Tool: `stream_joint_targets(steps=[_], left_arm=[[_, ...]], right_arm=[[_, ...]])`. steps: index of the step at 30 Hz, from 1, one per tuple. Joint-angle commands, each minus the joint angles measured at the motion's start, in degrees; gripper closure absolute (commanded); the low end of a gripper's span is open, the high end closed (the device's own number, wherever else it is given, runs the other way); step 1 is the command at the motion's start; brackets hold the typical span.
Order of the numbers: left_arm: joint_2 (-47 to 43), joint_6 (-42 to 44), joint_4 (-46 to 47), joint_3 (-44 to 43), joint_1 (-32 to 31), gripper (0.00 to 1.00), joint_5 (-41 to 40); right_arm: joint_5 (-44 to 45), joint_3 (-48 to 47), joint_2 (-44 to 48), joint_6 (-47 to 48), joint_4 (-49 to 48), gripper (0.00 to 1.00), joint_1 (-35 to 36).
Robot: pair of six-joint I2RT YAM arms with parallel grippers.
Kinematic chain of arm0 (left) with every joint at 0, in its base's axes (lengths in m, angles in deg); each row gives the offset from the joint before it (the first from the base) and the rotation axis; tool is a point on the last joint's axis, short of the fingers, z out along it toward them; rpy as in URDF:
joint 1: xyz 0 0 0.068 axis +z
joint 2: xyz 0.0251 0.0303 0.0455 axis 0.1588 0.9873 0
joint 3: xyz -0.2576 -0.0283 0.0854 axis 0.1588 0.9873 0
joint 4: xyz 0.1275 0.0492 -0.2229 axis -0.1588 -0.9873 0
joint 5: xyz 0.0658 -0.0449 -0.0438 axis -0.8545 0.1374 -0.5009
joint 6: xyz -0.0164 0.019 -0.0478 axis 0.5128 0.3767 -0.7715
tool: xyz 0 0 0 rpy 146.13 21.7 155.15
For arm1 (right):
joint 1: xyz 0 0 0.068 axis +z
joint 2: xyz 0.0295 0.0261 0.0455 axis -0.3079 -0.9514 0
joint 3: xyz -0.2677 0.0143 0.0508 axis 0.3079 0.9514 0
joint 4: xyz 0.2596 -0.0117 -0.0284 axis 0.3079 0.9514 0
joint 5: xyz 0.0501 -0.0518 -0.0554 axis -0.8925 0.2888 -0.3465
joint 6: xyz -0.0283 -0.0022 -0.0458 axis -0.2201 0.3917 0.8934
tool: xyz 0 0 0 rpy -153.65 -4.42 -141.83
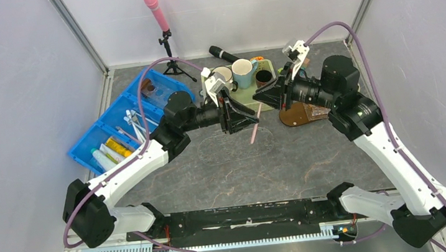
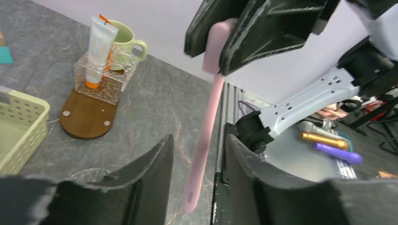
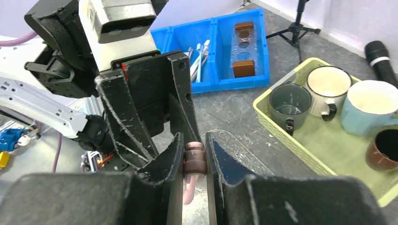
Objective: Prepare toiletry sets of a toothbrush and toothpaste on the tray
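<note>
Top view: a pink toothbrush hangs in mid-air over the table centre, between the left gripper and the right gripper. Its long axis runs steeply downward, with the lower end tipped toward the arm bases. The tray lies to the right, partly under the right arm, well apart from the brush. Left wrist view: the left jaws stand partly open, one finger on each side of the shaft with a gap showing, so they hold nothing. The brush hangs from the right fingers above, nearly upright and slightly tilted. Beyond it, on the tray, a tube of toothpaste stands cap-down in a clear holder, beside a pale green basket. Right wrist view: the right jaws are closed on the upper end of the brush, which drops away below them; which end carries the bristles cannot be told. The brush appears light, stiff and smooth. A pinch at one end probably lets it swing, so a hold nearer the middle of the shaft should steady it.
</note>
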Motion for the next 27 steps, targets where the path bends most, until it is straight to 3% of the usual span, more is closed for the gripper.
stream_joint_targets(steps=[1,7,20,27], left_arm=[[-2.4,5.3,-6.2,-2.9,0.1,0.4,-5.1],[-7.6,10.6,-16.7,-3.0,0.7,0.02,-19.1],[-19.5,18.2,-35.0,-2.3,3.7,0.0,-66.4],[-24.6,20.5,-34.2,1.4,6.6,0.0,-74.8]], right_arm=[[5.9,1.4,3.9,1.4,-0.8,1.0,0.1],[21.0,6.3,10.9,2.7,-0.9,1.0,0.0],[54.4,21.8,26.3,-1.2,-4.2,1.0,0.1],[71.8,29.7,34.7,-6.5,-5.1,1.0,0.1]])
